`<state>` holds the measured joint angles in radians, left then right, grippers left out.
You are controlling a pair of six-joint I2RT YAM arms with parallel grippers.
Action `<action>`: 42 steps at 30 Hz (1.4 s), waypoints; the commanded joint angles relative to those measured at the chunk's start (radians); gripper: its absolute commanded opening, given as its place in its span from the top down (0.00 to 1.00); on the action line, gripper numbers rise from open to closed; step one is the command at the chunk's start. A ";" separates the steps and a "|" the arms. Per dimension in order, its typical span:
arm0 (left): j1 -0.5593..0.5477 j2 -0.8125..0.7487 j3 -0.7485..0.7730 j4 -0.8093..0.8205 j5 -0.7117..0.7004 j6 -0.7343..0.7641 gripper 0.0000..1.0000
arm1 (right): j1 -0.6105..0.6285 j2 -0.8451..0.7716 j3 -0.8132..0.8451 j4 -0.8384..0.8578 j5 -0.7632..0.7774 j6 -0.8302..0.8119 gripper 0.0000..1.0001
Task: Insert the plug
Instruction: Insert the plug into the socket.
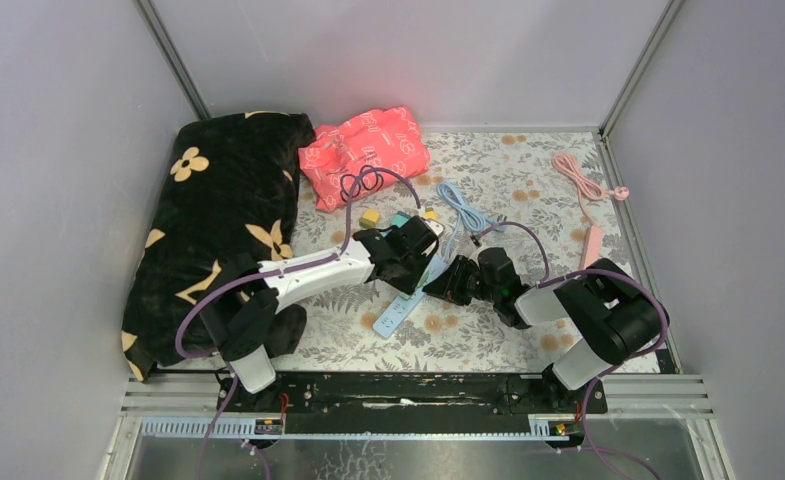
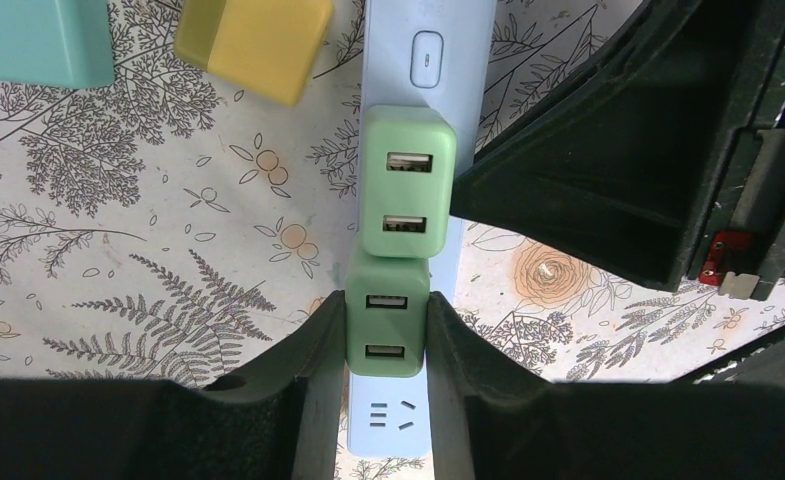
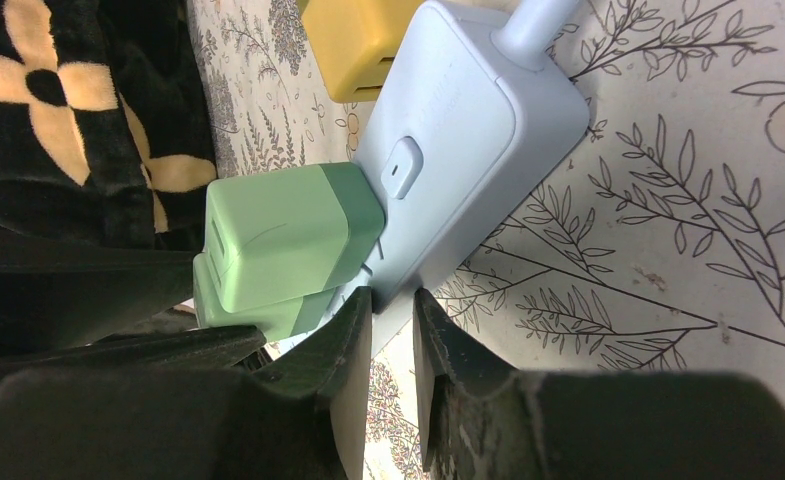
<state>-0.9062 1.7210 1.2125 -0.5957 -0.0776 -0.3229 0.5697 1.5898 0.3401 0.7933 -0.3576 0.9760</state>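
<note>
A light blue power strip (image 2: pixel 427 60) lies on the floral mat, also seen in the top view (image 1: pixel 396 313). Two green USB plugs stand on it in a row. My left gripper (image 2: pixel 386 320) is shut on the nearer green plug (image 2: pixel 386 330), a finger on each side. The farther green plug (image 2: pixel 408 180) sits just beyond it, touching it. One free socket (image 2: pixel 388 412) shows below the held plug. My right gripper (image 3: pixel 391 300) is shut on the strip's long edge (image 3: pixel 468 130), beside the two green plugs (image 3: pixel 288 235). In the top view both grippers, left (image 1: pixel 415 255) and right (image 1: pixel 448 282), meet over the strip.
A yellow cube plug (image 2: pixel 253 40) and a teal one (image 2: pixel 38 40) lie beside the strip. A black flowered blanket (image 1: pixel 218 220) fills the left side. A pink pouch (image 1: pixel 365 150) lies at the back, a blue cable (image 1: pixel 463 210) and a pink cable (image 1: pixel 588 185) to the right.
</note>
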 commanded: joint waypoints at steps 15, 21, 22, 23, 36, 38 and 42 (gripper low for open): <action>-0.090 0.158 -0.057 -0.020 -0.005 -0.058 1.00 | 0.044 0.038 0.034 -0.034 0.061 -0.042 0.75; -0.084 0.131 -0.091 0.001 -0.005 -0.061 1.00 | 0.047 0.037 0.039 -0.041 0.063 -0.044 0.75; -0.077 0.126 -0.099 0.003 -0.001 -0.062 1.00 | 0.047 0.036 0.041 -0.045 0.063 -0.047 0.75; -0.070 0.123 -0.106 0.005 0.004 -0.061 1.00 | 0.047 0.036 0.043 -0.048 0.063 -0.048 0.75; -0.059 0.064 -0.065 0.007 0.037 -0.064 0.72 | 0.048 -0.025 0.065 -0.105 0.083 -0.086 0.73; -0.059 0.044 -0.052 0.007 0.042 -0.064 0.63 | 0.048 -0.046 0.065 -0.116 0.088 -0.092 0.72; -0.059 -0.021 -0.036 0.011 0.041 -0.067 0.43 | 0.048 -0.096 0.065 -0.148 0.099 -0.107 0.69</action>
<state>-0.9581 1.7191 1.1862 -0.5632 -0.1123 -0.3511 0.5968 1.5394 0.3691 0.6895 -0.3111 0.9184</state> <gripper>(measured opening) 0.521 0.297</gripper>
